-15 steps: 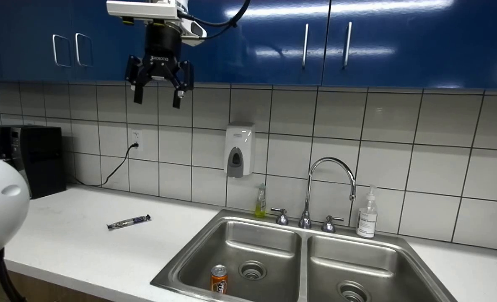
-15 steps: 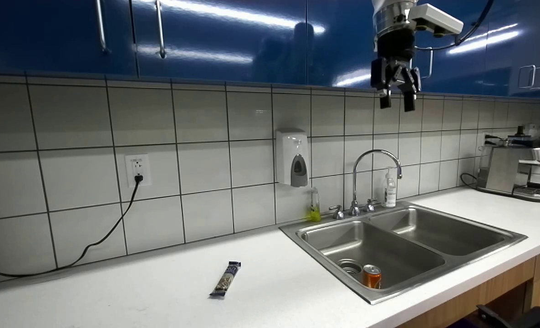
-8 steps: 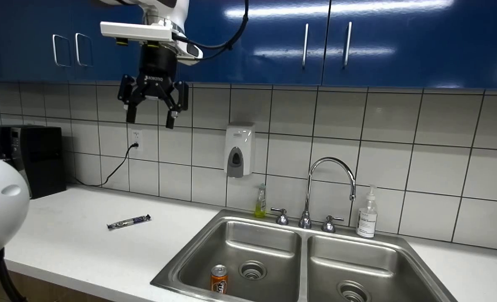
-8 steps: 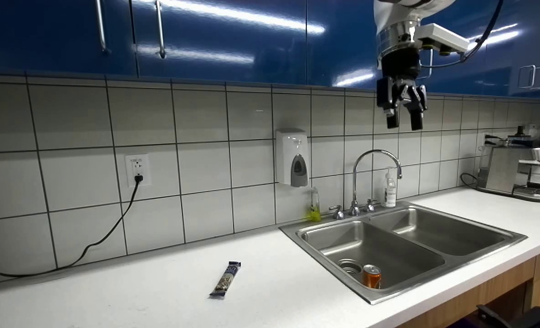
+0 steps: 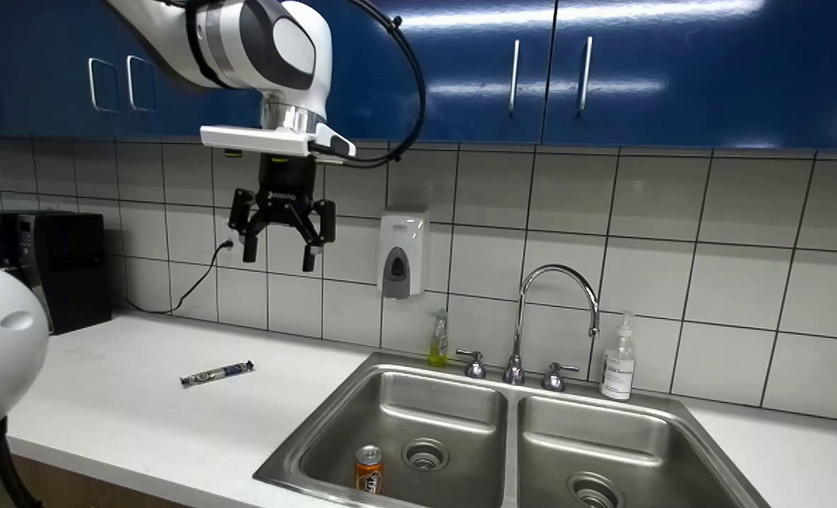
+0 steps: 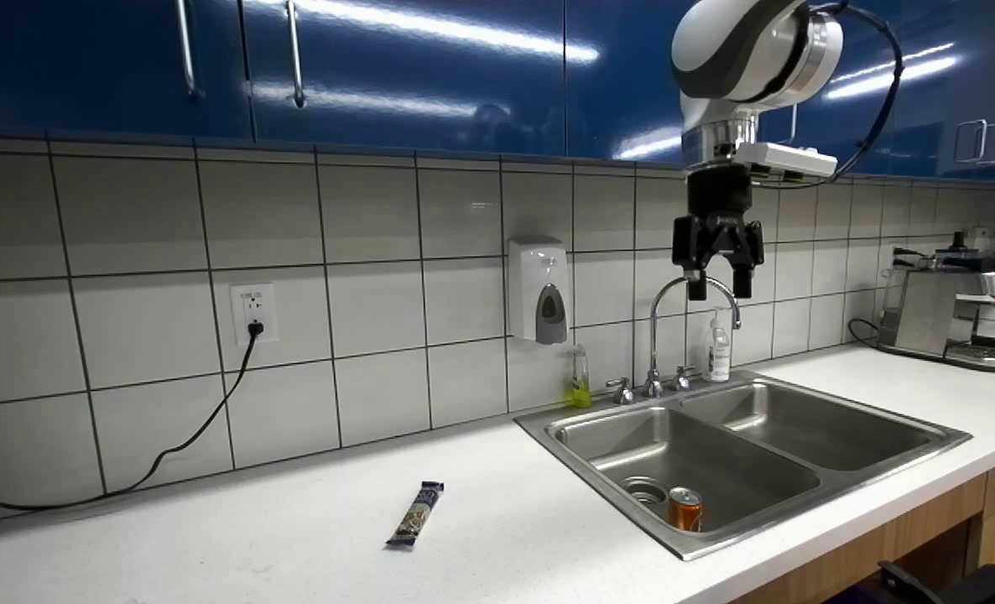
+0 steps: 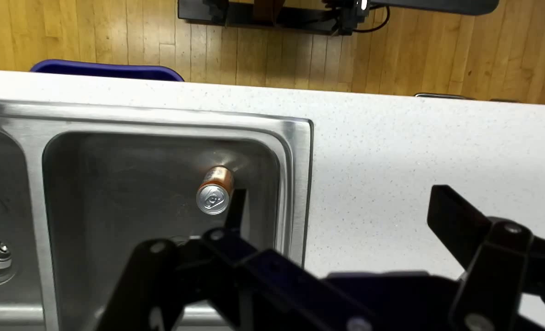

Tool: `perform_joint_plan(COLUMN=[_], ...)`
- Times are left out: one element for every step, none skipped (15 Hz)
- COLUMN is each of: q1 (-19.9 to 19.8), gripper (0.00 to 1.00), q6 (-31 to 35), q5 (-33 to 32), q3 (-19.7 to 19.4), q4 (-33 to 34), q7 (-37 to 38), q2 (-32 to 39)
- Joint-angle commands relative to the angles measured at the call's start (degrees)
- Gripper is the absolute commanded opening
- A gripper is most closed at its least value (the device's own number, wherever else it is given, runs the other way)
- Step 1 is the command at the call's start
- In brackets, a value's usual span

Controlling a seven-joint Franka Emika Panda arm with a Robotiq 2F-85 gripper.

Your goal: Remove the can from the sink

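Presently, note the gripper (image 5: 279,258): spread wide, pointing down, pinching nothing. Register the change of the last second: lowered, in an exterior view, from mostly in front of the cabinets (image 5: 447,113) to wholly in front of the tiles (image 5: 489,247). Read this as the approach, with the grasp not yet begun.

In the wrist view, locate one finger (image 7: 236,207) over the sink (image 7: 300,184) and the opposite one over the counter (image 7: 369,161). Find the can (image 7: 215,188) just beside the former, outside the gap. Judge alignment, therefore, as incomplete: shift sideways toward the bowl (image 7: 130,193) before descending further.

Observe the can upright on the floor of that bowl, near the drain (image 5: 425,455) and the front corner, unmoved during the descent. Allow for the bowl walls: likely to limit finger room on the corner side. Expect a smooth cylinder, liable to tip if nudged by a single finger. Farther out, keep the arm (image 5: 291,49) away from the faucet (image 5: 519,321) during the lift. Treat the counter, beside the snack bar (image 5: 217,374), as a probable set-down place.
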Motion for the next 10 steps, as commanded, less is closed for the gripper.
perform_joint_plan(q1=[-1.59,-1.86,-2.11,-2.42,-2.72,-3.03,-3.26,-3.48,-3.63,-3.81], gripper=[1.00,1.00,1.00,1.00,1.00,1.00,1.00,1.00,1.00,1.00], q6=[5.93,7.63,9.21,10.98,12.46,14.25,15.80,17.56,19.27,21.19], q5=[-0.52,-0.55,-0.61,-0.66,-0.73,-0.78,-0.74,-0.79,-0.77,-0.96], q3=[-0.33,-0.58,-0.75,-0.97,-1.10,-1.28,-1.42,-1.55,-1.69,-1.71], q4=[-1.03,-1.38,-1.70,-2.01,-2.21,-2.44,-2.58,-2.69,-2.73,-2.81], q7=[1.22,1.24,1.25,1.24,1.40,1.42,1.29,1.28,1.15,1.21], q2=[3.77,5.04,6.16,7.39,8.56,9.97,11.23,12.76,14.26,16.01])
